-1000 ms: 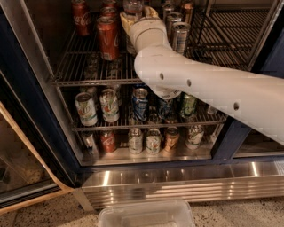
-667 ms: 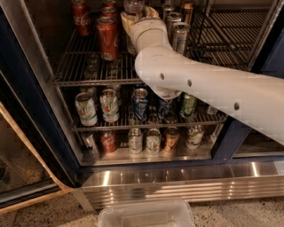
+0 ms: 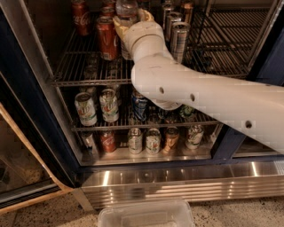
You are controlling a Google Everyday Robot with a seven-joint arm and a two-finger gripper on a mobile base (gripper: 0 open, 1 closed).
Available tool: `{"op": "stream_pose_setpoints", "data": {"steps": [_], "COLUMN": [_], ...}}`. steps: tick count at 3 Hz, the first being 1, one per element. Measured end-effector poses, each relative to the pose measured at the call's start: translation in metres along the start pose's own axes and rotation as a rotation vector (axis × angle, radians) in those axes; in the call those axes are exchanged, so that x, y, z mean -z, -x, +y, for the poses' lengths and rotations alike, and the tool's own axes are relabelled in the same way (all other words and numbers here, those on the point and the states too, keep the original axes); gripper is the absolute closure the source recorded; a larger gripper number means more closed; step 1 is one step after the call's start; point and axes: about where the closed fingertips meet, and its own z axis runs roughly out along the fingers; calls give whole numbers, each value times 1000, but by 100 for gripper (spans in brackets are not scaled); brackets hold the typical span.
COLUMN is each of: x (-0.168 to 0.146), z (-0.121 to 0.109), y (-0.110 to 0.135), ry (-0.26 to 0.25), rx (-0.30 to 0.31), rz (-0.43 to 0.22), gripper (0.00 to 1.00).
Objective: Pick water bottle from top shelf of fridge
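The fridge point(image 3: 177, 181) stands open, its dark blue edging running down the left side above the stainless base. On the top shelf point(image 3: 80, 66), towards the left, red cola cans point(image 3: 107, 37) stand upright. Just to their right, near the front of that rack, is the water bottle point(image 3: 126, 8). It is upright, its long axis vertical, and its upper end runs off the top edge of the view. The gripper point(image 3: 132, 19) is at the bottle, level with its middle. The pale yellowish jaws sit one on each side and pinch the clear body between them. Right of the gripper, slim silver cans point(image 3: 179, 40) stand on the same rack, close to the wrist. The white arm point(image 3: 199, 102) reaches in from the lower right. It rises leftwards across the middle racks, bends at a rounded joint, and then points up and back into the shelf. Below it, the lower racks hold rows of mixed cans point(image 3: 85, 108). A clear plastic container point(image 3: 144, 215) lies on the floor in front.
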Motion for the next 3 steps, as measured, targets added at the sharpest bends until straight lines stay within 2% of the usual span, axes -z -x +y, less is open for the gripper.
{"op": "stream_pose_setpoints", "data": {"steps": [1, 2, 3], "x": [21, 23, 42], "z": [21, 22, 27], "y": [9, 13, 20], "ry": [48, 55, 116], "rx": [18, 20, 34], "rz": [-12, -15, -15], "gripper": [100, 100, 100]}}
